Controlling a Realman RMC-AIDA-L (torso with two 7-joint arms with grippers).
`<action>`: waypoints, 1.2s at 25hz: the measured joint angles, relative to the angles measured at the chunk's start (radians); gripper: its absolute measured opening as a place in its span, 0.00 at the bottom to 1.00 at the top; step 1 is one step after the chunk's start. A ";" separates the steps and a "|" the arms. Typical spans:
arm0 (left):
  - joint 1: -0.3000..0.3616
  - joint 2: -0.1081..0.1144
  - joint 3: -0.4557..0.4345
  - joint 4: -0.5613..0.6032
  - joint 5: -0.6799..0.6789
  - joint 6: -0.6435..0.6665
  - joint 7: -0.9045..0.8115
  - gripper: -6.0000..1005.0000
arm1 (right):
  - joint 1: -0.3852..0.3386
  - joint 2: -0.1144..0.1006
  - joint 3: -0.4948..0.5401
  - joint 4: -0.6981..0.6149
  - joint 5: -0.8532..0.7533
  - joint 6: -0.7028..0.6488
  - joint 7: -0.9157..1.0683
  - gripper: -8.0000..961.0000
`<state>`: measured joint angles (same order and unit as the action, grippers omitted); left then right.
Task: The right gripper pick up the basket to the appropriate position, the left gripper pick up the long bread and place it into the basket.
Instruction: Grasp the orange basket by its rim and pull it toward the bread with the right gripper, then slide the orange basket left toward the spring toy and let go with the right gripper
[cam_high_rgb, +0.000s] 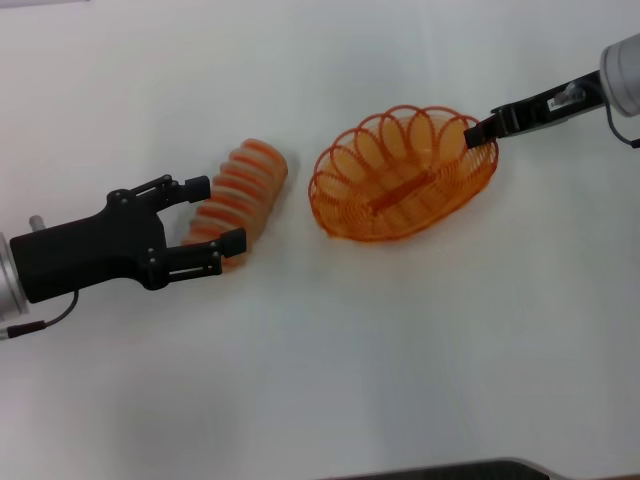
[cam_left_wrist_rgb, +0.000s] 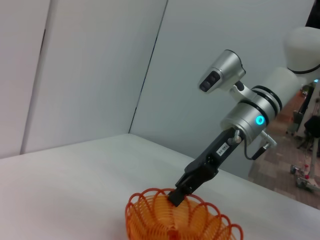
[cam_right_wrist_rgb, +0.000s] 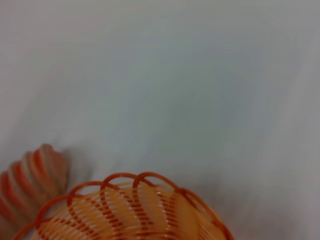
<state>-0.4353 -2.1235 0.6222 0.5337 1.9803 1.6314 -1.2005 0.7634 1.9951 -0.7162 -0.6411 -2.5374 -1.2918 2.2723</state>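
Basket: the oval orange wire basket with the looped rim (cam_high_rgb: 403, 176) sits on my white table (cam_high_rgb: 400, 370), right of centre and toward the far side.
Right gripper: my black two-fingered right gripper (cam_high_rgb: 480, 131) has its tips pinched on the basket's far-right rim; the left wrist view shows the claw biting a rim loop, though I can't tell whether the basket is lifted or resting.
Long bread: the elongated tan loaf with orange ridged stripes (cam_high_rgb: 240, 195) lies just left of the basket, apart from it, tilted along the table.
Left gripper: my black left gripper (cam_high_rgb: 216, 214) has its fingers spread wide, straddling the near-left end of the loaf, not clenched on it.
Step in hand: I judge the basket placing is just starting and the bread pick is still to come.
Next move: I'd shift the basket left toward the loaf with the right claw, then close the left fingers across the loaf, lift, carry right, and release over the basket while the right claw steadies it.
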 joint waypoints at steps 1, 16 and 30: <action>0.000 0.000 -0.002 0.000 0.000 -0.002 0.002 0.90 | 0.000 -0.001 0.012 -0.002 0.000 -0.008 0.002 0.10; -0.005 -0.005 -0.009 0.027 0.000 -0.024 0.045 0.90 | -0.002 -0.003 0.054 -0.009 0.042 -0.048 0.184 0.10; -0.007 -0.007 -0.009 0.032 0.000 -0.032 0.077 0.90 | -0.001 0.052 0.001 0.004 0.035 0.084 0.270 0.10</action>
<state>-0.4427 -2.1307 0.6133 0.5660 1.9805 1.5998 -1.1239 0.7624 2.0471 -0.7153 -0.6371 -2.5019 -1.2077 2.5424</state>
